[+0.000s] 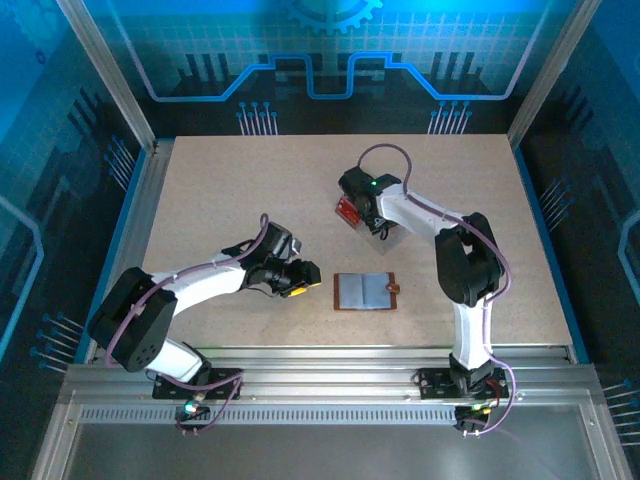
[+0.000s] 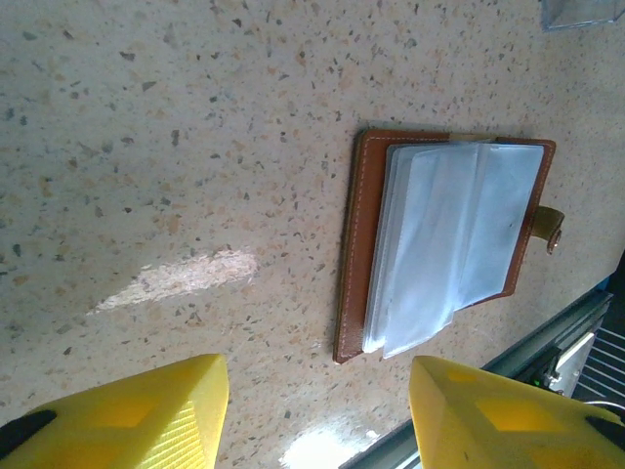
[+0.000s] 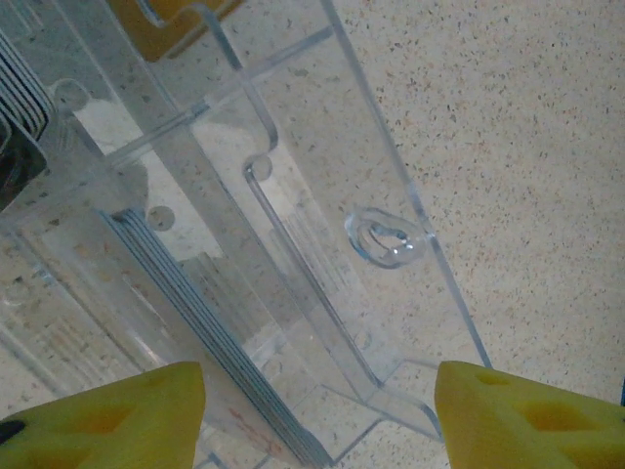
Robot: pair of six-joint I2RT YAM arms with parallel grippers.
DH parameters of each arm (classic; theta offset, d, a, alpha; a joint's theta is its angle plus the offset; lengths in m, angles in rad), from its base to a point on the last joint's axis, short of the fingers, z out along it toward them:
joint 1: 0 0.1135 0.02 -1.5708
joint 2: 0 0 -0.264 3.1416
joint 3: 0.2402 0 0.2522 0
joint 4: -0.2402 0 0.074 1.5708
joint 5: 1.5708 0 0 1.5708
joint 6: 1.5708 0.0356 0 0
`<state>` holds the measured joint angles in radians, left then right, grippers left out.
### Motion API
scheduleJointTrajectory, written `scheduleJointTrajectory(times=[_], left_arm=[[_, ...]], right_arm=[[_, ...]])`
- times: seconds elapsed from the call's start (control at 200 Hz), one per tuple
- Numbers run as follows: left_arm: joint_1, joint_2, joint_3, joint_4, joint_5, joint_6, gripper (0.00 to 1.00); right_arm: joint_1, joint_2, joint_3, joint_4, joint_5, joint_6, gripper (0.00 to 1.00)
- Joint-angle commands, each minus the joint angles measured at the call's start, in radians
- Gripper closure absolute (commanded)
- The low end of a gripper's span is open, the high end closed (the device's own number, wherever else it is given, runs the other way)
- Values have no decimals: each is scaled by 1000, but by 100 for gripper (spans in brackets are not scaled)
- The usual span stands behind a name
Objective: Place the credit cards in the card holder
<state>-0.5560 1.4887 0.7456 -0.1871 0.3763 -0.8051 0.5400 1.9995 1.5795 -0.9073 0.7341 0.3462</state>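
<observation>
The card holder lies open on the table, brown leather with pale clear pockets facing up; it also shows in the left wrist view. My left gripper hovers just left of it, its yellow fingers open with only bare table between them. My right gripper hangs over the clear tray, open and holding nothing. A stack of credit cards stands on edge in a tray compartment, showing blue-grey edges, just inside the left finger.
A red card sits in the clear tray under the right wrist. A tan card shows in a far compartment. The metal rail of the table's near edge runs close in front of the card holder.
</observation>
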Motion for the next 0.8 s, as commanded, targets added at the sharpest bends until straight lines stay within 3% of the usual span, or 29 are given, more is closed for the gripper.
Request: scheduleJointTrajectory(times=[0.0, 0.28, 0.795], left_arm=[[8, 15, 21, -4, 27, 23, 48], [8, 27, 17, 3, 29, 20, 48], [8, 40, 9, 18, 30, 9, 48]], right_arm=[[-10, 28, 24, 4, 25, -15, 36], [-6, 63, 17, 18, 49, -15, 37], [1, 43, 44, 10, 114, -45, 62]])
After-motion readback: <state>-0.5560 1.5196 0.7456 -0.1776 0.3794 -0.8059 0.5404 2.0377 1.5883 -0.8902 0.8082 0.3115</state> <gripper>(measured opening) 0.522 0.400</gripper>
